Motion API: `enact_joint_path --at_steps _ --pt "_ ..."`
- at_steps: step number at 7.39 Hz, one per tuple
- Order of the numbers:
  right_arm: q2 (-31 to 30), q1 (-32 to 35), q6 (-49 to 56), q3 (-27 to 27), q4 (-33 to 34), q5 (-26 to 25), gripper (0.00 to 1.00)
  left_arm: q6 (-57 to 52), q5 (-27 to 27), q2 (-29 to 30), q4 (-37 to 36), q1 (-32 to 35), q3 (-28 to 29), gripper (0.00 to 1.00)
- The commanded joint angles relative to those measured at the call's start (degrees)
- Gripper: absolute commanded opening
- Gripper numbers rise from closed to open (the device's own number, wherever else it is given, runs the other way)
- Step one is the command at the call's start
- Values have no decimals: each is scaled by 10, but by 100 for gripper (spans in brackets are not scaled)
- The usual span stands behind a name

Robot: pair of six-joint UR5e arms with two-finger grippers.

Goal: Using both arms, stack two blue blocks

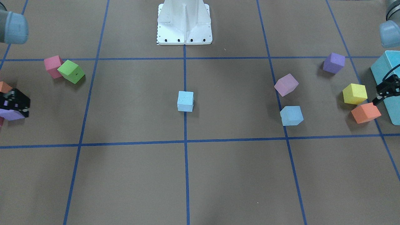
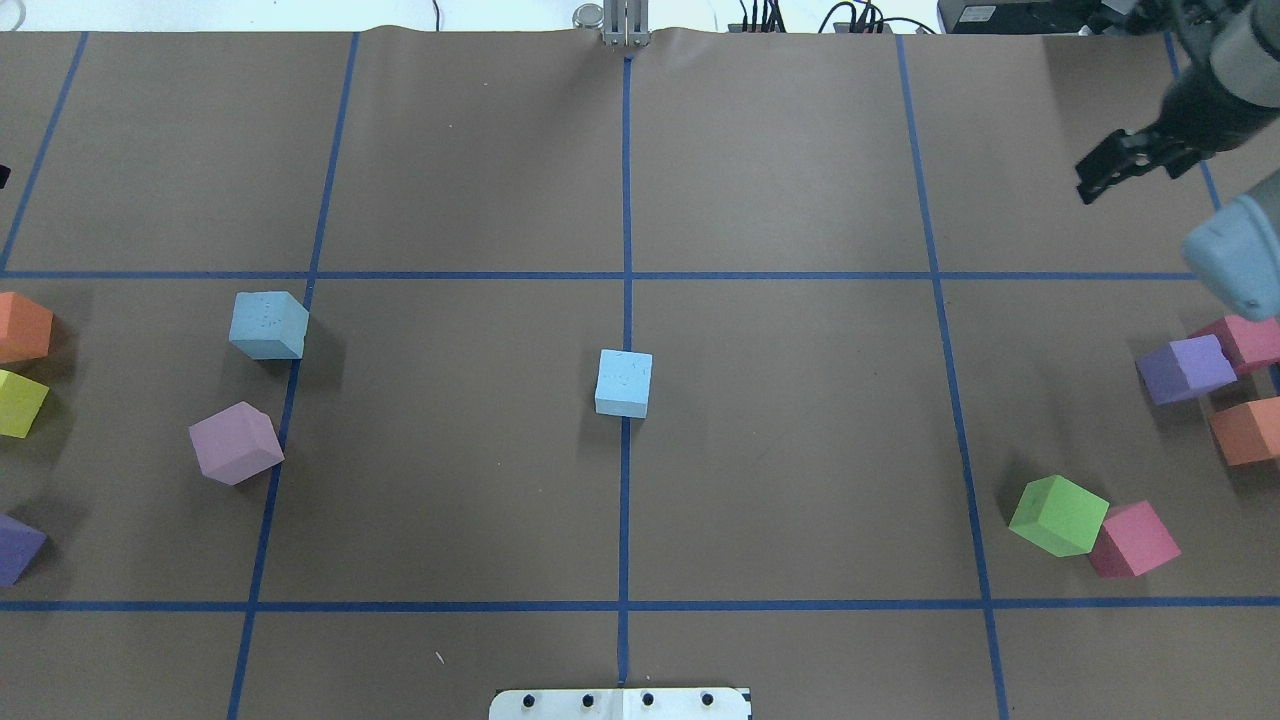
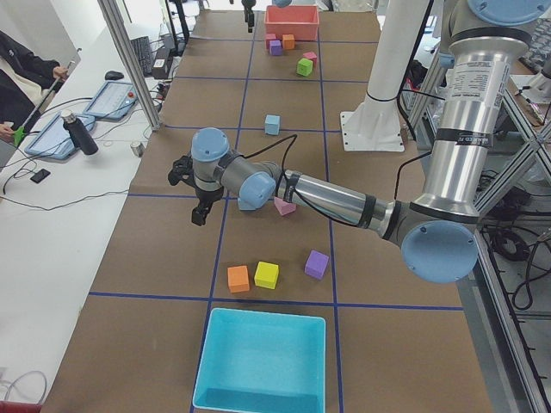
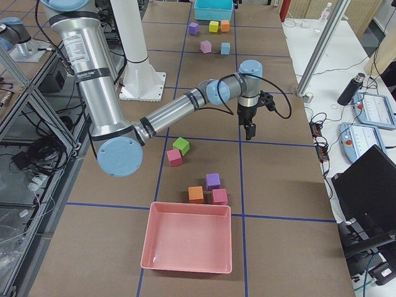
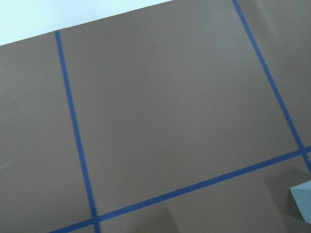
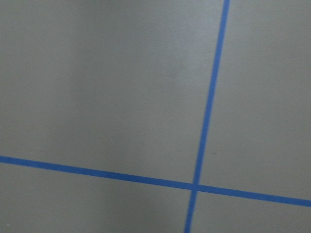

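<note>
Tabletop (image 1: 218, 175): brown paper, marked into squares with blue tape; white pedestal base (image 1: 184, 22) at the robot's edge.

Blue blocks – both flat on the paper, apart from each other, not yet stacked.
- Central blue block (image 1: 185, 101) sits on the middle tape line, in front of the pedestal, nothing touching it.
- Second blue block (image 1: 291, 115) lies on the robot's left half, just beside a tape line, near a lilac cube (image 1: 286, 84) but not touching it.

Left hand (image 1: 383, 93): hangs above the tabletop at the robot's left end. In the front view it overlaps the edge of the teal box (image 1: 389, 67), just beside the yellow cube (image 1: 354, 93) and orange cube (image 1: 365, 112). The second blue block is the nearer one to it, yet clearly apart, toward the centre; the central block is well apart. Cannot tell whether its fingers are spread or closed. Its wrist view shows bare paper, tape lines and a pale blue corner (image 5: 302, 203) at the lower right edge – owner unclear.

Right hand (image 2: 1090, 180): over bare paper on the robot's right, toward the operators' edge. Both blue blocks are well apart from it. Finger state cannot be told. Its wrist view shows only a tape crossing.
</note>
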State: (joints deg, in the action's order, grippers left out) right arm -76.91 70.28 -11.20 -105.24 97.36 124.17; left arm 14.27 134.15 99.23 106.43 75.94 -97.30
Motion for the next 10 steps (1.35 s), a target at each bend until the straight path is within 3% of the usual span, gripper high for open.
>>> enact_joint_path --at_steps 1,2,5,10 --pt "-107 97 162 -8 -3 27 100 128 -88 6 -2 -90 -31 99" --pt "-133 126 200 -8 -3 32 100 187 -129 8 -1 -138 -38 99" --pt "-166 132 201 -5 -3 53 100 317 -152 49 -1 -234 -18 99" --pt "-166 132 195 -3 -3 52 100 350 -156 73 -3 -267 28 99"
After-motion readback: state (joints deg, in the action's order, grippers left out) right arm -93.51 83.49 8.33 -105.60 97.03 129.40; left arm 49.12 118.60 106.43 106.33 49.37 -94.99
